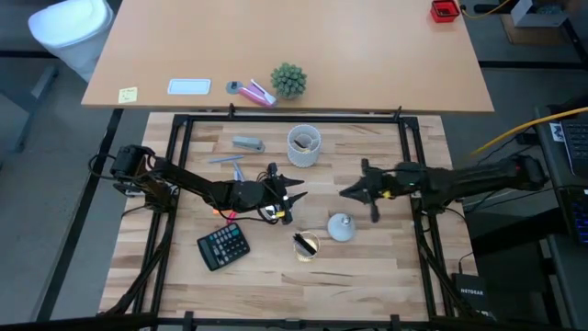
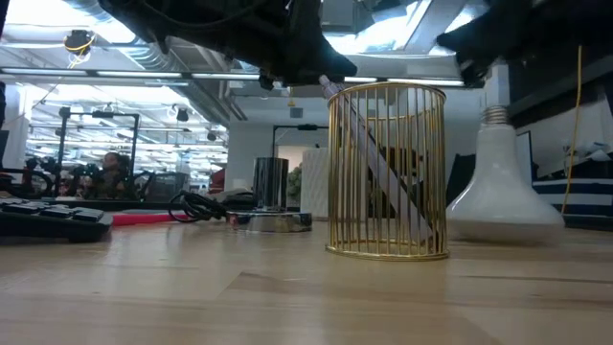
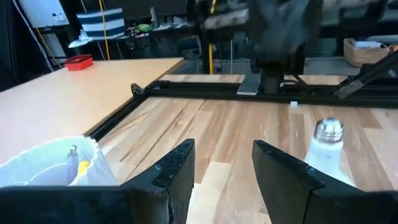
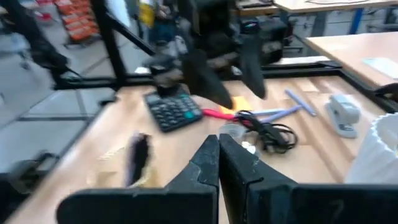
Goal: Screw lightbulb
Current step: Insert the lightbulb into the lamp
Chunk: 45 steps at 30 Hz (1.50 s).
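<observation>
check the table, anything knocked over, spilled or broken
Nothing stands out. The lightbulb stands upright on its glass dome with the screw base up, the gold wire pen holder is upright, and the calculator lies flat. Both end effectors, left and right, hover empty above the wood.

In the high view, the lightbulb [image 1: 341, 226] stands upright on the table [image 1: 386, 276], just right of the wire pen holder [image 1: 306, 245]. The calculator [image 1: 223, 246] lies well left of the holder. Behind them, near the table's far edge, the cup [image 1: 304, 145] stands with the stapler [image 1: 247, 143] to its left. The left gripper [image 1: 296, 195] and right gripper [image 1: 347, 192] face each other above the middle, apart, behind the lightbulb.
</observation>
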Motion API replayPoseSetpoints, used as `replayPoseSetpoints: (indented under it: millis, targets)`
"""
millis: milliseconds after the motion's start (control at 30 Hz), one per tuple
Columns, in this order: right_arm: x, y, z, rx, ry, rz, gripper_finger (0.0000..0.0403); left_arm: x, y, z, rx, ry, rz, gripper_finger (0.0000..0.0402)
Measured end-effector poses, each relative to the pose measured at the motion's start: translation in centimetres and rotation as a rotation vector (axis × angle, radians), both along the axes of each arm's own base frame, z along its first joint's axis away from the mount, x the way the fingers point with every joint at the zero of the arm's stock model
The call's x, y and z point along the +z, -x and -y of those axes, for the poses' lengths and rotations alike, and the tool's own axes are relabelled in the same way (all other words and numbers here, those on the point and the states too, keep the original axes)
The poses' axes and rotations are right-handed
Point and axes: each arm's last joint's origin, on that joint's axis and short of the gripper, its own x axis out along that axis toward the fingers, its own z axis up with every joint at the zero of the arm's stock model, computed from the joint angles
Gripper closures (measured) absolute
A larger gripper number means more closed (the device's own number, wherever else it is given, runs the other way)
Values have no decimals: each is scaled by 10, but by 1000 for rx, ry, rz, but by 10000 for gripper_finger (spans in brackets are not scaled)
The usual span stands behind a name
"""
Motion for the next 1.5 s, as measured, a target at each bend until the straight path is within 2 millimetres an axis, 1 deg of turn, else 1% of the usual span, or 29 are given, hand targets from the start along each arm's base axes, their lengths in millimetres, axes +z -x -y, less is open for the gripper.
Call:
replayPoseSetpoints:
  millis: [133, 267, 400, 600, 767, 900, 1133, 1233, 1333, 1500]
  targets:
    - [8, 21, -8, 36, -129, -10, 397, -6, 1, 0, 9, 32, -49, 249]
    - [6, 28, -17, 73, -256, -75, 397, -12, 3, -1, 21, 74, -98, 249]
    - [-2, 24, -29, 118, -265, -147, 397, -14, 3, -1, 32, 111, -97, 249]
    - [-24, 12, -47, 159, -240, -302, 397, -14, 3, -1, 33, 117, -95, 249]
    - [-37, 1, -54, 131, -209, -352, 397, -13, 3, -1, 33, 117, -92, 249]
    - [-45, -3, -53, 34, -163, -378, 397, -13, 3, 0, 32, 118, -91, 249]
    - [-51, -6, -45, -241, -29, -347, 397, -13, 3, 0, 32, 121, -89, 249]
    - [-56, -6, -40, -355, 33, -367, 397, -13, 3, 0, 37, 138, -83, 249]
    - [-63, -10, -33, -439, 34, -405, 397, -13, 3, 0, 37, 141, -81, 249]
    - [-78, -17, -21, -514, 42, -481, 397, -13, 3, 0, 37, 141, -81, 249]
